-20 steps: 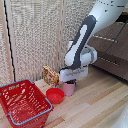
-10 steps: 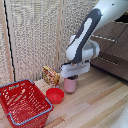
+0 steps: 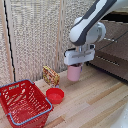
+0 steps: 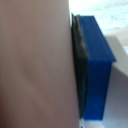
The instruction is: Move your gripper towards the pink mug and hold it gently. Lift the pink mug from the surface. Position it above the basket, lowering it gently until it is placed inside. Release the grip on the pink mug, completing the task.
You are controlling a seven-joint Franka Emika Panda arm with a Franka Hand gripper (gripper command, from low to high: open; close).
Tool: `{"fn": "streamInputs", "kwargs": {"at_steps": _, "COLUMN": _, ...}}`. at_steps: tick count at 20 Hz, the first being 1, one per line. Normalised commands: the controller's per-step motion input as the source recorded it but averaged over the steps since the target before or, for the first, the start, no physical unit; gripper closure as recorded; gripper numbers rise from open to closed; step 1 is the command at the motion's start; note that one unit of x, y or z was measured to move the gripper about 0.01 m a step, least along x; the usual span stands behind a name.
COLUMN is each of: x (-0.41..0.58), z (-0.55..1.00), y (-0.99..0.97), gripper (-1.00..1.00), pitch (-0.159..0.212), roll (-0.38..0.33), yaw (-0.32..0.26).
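Pink mug [image 3: 74, 73]: plain, pale, matte cylinder, held upright beneath the gripper [image 3: 76, 63]. Its upper part is covered by the white gripper block; its base hangs well clear of the wooden bench [image 3: 95, 100]. In the wrist view the mug [image 4: 35, 65] fills most of the picture as a smooth pink wall, with a dark pad and blue finger [image 4: 97, 70] pressed flat against it; the jaws are clamped on the mug.

Surroundings: a small patterned box [image 3: 50, 75] stands just beside the mug, toward the exterior view's left. A shallow red bowl [image 3: 55, 95] sits on the bench in front of that box, near the mug but apart from it. The red basket [image 3: 15, 117] with its grey-blue rim stands further toward the exterior view's left, beside the bowl. Open bench lies toward the exterior view's right of the mug. A slatted wall [image 3: 35, 40] runs close behind.
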Motion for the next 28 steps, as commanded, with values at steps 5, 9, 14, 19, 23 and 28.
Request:
{"fn": "streamInputs", "kwargs": {"at_steps": 5, "x": 0.275, "z": 0.7, "y": 0.32, "gripper": 1.0, "pitch": 0.073, "roll": 0.001, "yaw": 0.073}}
{"fn": "streamInputs", "kwargs": {"at_steps": 9, "x": 0.261, "z": 0.66, "y": 0.59, "gripper": 1.0, "pitch": 0.089, "roll": 0.0, "yaw": 0.083}}
{"fn": "streamInputs", "kwargs": {"at_steps": 14, "x": 0.365, "z": 0.66, "y": 0.63, "gripper": 1.0, "pitch": 0.078, "roll": 0.0, "yaw": 0.074}}
{"fn": "streamInputs", "kwargs": {"at_steps": 19, "x": 0.392, "z": 0.61, "y": 0.65, "gripper": 1.0, "pitch": 0.059, "roll": 0.0, "yaw": 0.066}}
{"fn": "streamInputs", "kwargs": {"at_steps": 23, "x": 0.401, "z": 0.51, "y": 0.69, "gripper": 1.0, "pitch": 0.018, "roll": -0.009, "yaw": 0.036}}
{"fn": "streamInputs", "kwargs": {"at_steps": 28, "x": 0.35, "z": 0.24, "y": 0.87, "gripper": 1.0, "pitch": 0.0, "roll": -0.024, "yaw": 0.001}}
